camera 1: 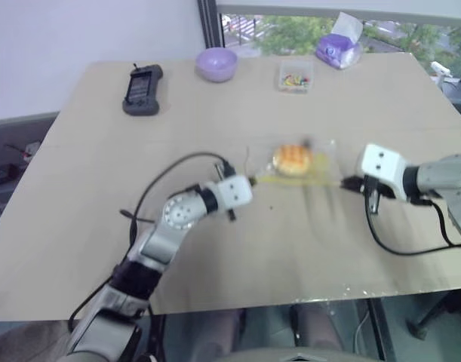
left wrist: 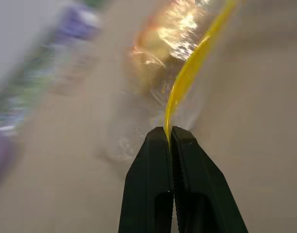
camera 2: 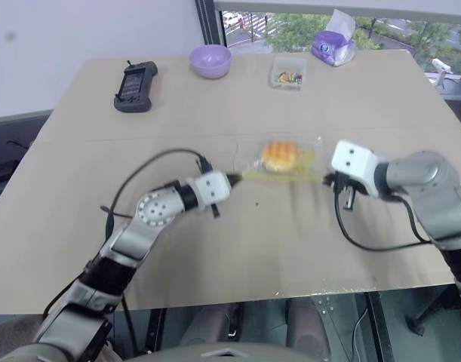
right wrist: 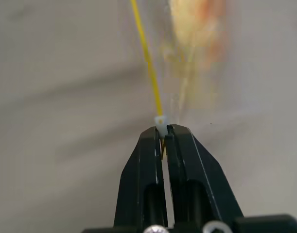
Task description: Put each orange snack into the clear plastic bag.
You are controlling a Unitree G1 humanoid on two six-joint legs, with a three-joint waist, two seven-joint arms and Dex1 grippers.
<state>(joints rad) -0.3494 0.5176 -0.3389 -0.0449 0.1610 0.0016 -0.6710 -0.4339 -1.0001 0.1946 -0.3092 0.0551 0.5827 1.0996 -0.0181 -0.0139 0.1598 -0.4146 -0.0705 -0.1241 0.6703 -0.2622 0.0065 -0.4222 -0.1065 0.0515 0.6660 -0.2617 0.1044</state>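
The orange snack [camera 1: 292,159], a round golden bun, sits inside the clear plastic bag [camera 1: 323,160] at the middle of the table. The bag's yellow closure strip [camera 1: 290,179] runs along its near edge, stretched between my two grippers. My left gripper [camera 1: 253,181] is shut on the strip's left end [left wrist: 192,68]. My right gripper [camera 1: 343,182] is shut on the strip's right end [right wrist: 147,58], with a small white slider at its fingertips. In both wrist views the snack [left wrist: 172,29] is a blurred orange shape behind the strip.
Along the table's far side are a black handheld device [camera 1: 142,89], a purple bowl [camera 1: 216,63], a small clear box of colourful bits [camera 1: 295,76] and a purple tissue pack [camera 1: 337,49]. The table's front edge [camera 1: 305,298] runs just below my arms.
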